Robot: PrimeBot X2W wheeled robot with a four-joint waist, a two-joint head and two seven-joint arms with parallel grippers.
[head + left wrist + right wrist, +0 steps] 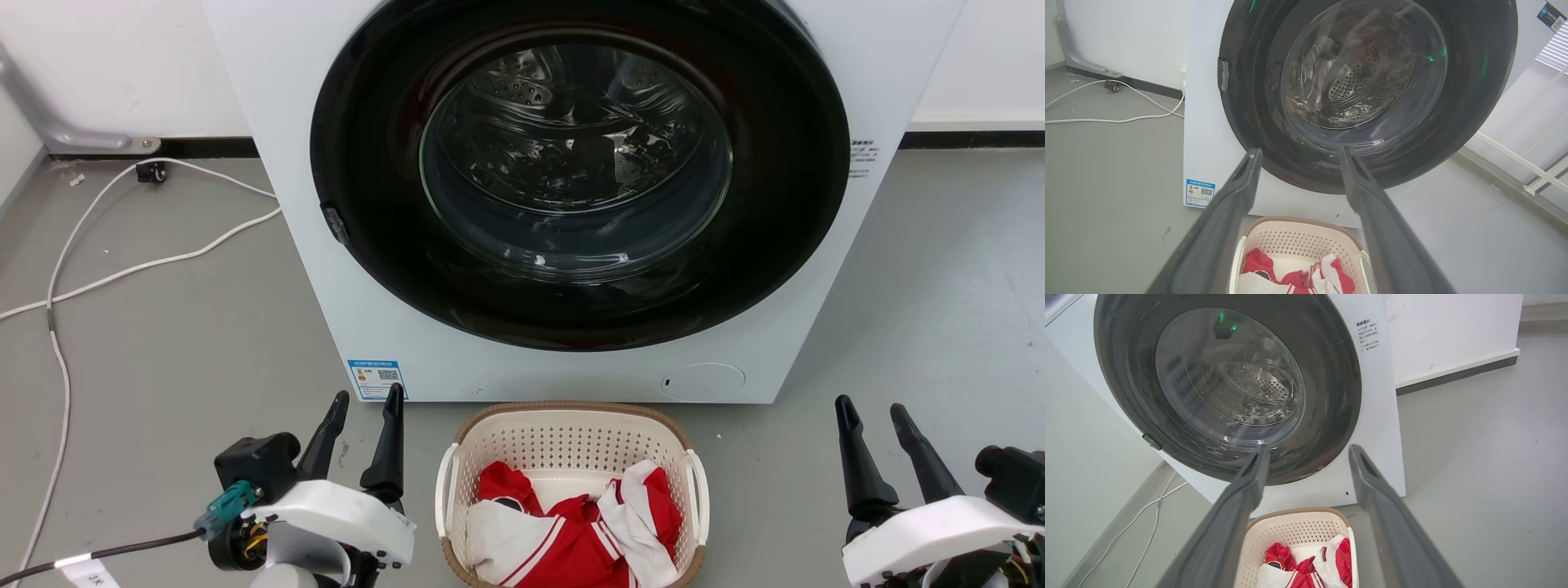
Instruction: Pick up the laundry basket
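Laundry basket (563, 441) fronts washing machine (457, 367); its blue label (375, 380) is unreadable.

Left claw (368, 394), right claw (869, 405), both spread

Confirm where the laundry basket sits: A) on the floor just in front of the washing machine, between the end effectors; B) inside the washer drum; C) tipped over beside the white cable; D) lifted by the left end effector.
A: the laundry basket stands upright on the floor before the washing machine, with the left end effector and right end effector open at either side, clear of it.
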